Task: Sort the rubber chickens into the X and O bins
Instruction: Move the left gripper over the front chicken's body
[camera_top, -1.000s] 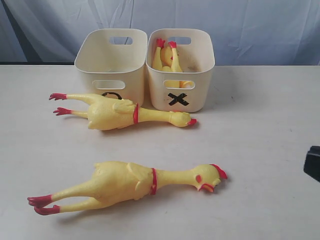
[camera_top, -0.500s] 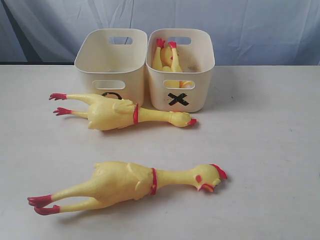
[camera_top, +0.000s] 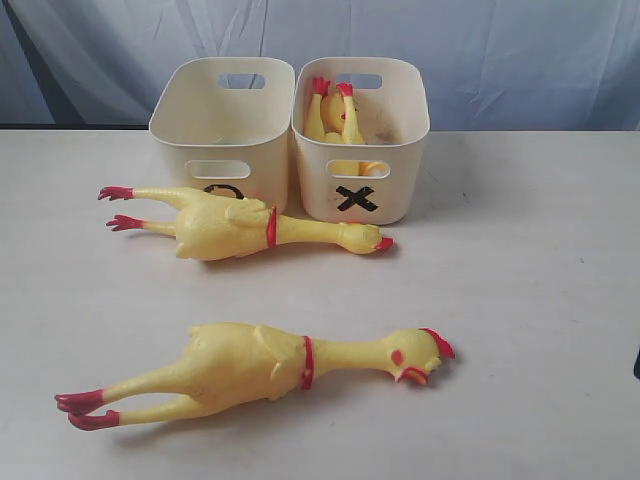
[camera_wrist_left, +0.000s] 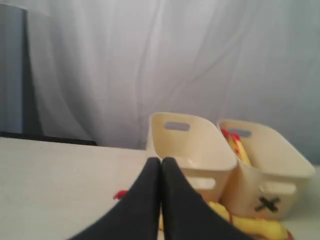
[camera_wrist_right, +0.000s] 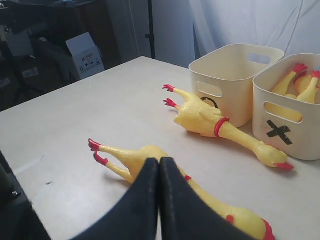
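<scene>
Rubber chickens (camera_top: 240, 362), three in all, located here relative to the X bin (camera_top: 395, 190). We find the small chicken (camera_top: 337, 112) inside the X bin, feet up and leaning on its far wall, probably because the tub is too short for it to lie flat; one sorting appears done. The second chicken (camera_top: 225, 230) lies on the counter (camera_top: 520, 300) just in front of the X bin and of the O bin (camera_top: 200, 130) beside it, beak below the X mark, body hiding most of the O. The third chicken (camera_top: 270, 372) lies on its side, well in front of the X bin. We judge both large birds unsorted. The left tool (camera_wrist_left: 161, 162) and right tool (camera_wrist_right: 159, 161) are each pressed shut on nothing, well back from the X bin, presumably between picks.
</scene>
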